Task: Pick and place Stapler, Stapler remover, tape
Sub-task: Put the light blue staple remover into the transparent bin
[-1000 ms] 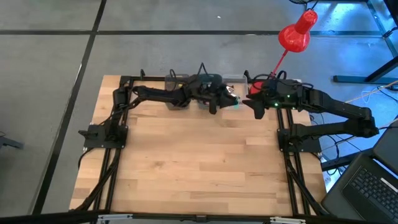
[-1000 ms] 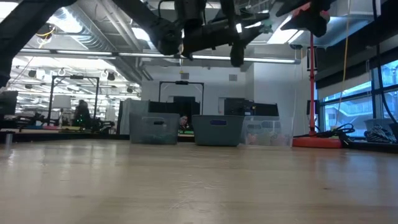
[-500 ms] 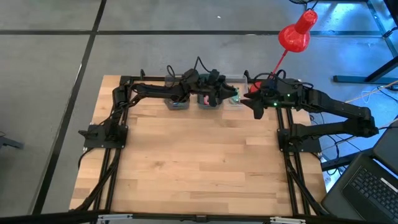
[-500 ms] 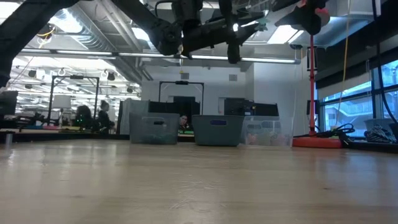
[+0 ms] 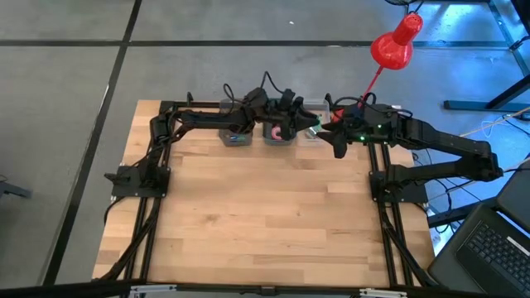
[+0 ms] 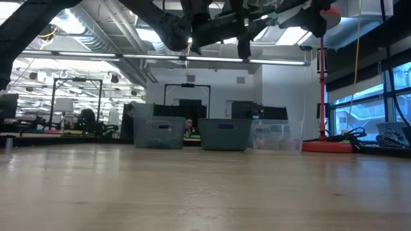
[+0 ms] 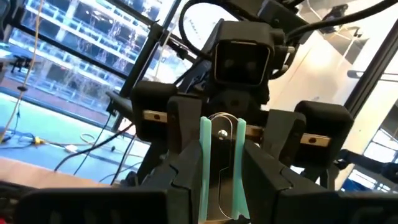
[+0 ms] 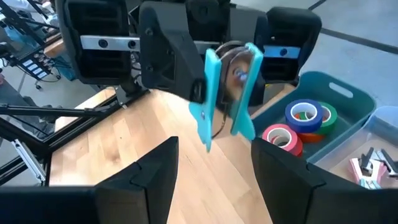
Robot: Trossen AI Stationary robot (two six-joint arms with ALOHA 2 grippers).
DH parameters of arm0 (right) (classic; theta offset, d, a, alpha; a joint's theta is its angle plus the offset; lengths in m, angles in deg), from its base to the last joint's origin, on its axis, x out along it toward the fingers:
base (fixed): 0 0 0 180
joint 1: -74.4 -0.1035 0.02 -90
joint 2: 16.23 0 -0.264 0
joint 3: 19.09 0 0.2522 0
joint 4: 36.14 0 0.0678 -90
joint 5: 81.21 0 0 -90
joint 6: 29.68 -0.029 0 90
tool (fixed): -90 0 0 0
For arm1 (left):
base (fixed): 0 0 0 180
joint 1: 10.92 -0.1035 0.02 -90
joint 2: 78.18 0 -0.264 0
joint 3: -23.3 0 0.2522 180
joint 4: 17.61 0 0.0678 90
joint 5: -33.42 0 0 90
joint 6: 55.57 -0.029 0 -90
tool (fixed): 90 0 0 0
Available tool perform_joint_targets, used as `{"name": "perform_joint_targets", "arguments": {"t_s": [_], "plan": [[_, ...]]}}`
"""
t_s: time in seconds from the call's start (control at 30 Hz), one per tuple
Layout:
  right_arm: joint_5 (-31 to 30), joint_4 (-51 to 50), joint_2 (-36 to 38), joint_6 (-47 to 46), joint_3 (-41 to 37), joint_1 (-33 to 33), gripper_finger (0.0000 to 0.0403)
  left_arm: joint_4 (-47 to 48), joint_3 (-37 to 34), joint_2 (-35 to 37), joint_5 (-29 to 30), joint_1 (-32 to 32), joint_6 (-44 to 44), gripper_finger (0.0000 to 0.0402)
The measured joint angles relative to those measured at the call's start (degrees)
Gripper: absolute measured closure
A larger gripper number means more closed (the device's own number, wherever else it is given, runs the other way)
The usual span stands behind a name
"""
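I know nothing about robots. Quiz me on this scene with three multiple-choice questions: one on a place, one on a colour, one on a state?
1. Where do the bins stand? A the middle of the table; B along its edge; C on the floor.
2. The stapler remover has handles that are: A yellow; B black; C teal.
3. The right tool is: A open, empty; B shut on tape; C shut on a stapler.
Answers: B, the bins line the table's edge; C, teal shows in the left tool; A, its fingers stand apart, nothing between.

no readable text, labels or numbers
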Motion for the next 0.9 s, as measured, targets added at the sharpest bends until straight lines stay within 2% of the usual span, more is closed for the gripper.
{"name": "perform_joint_targets", "arguments": {"t_s": [0.37, 0.47, 0.57, 0.83, 0.9], "plan": [[-0.12, 1.18, 0.03, 1.06, 0.0, 0.01, 0.02, 0.74, -0.02, -0.04, -1.33, 0.61, 0.24, 0.0327], [-0.41, 1.24, 0.03, 1.08, 0.0, 0.01, 0.0215, 0.69, -0.03, -0.04, -1.39, 0.65, 0.41, 0.0327], [-0.56, 1.24, 0.0, 1.08, 0.0, 0.01, 0.025, 0.69, -0.04, -0.04, -1.46, 0.7, 0.5, 0.0327], [-0.33, 1.12, -0.04, 1.43, 0.15, -0.03, 0.0387, 0.49, -0.17, -0.08, -0.85, 0.97, 1.09, 0.0327], [-0.16, 0.97, -0.05, 1.21, 0.09, -0.06, 0.0398, 0.8, -0.17, -0.06, -1.3, 1.02, 0.94, 0.0327]]}}
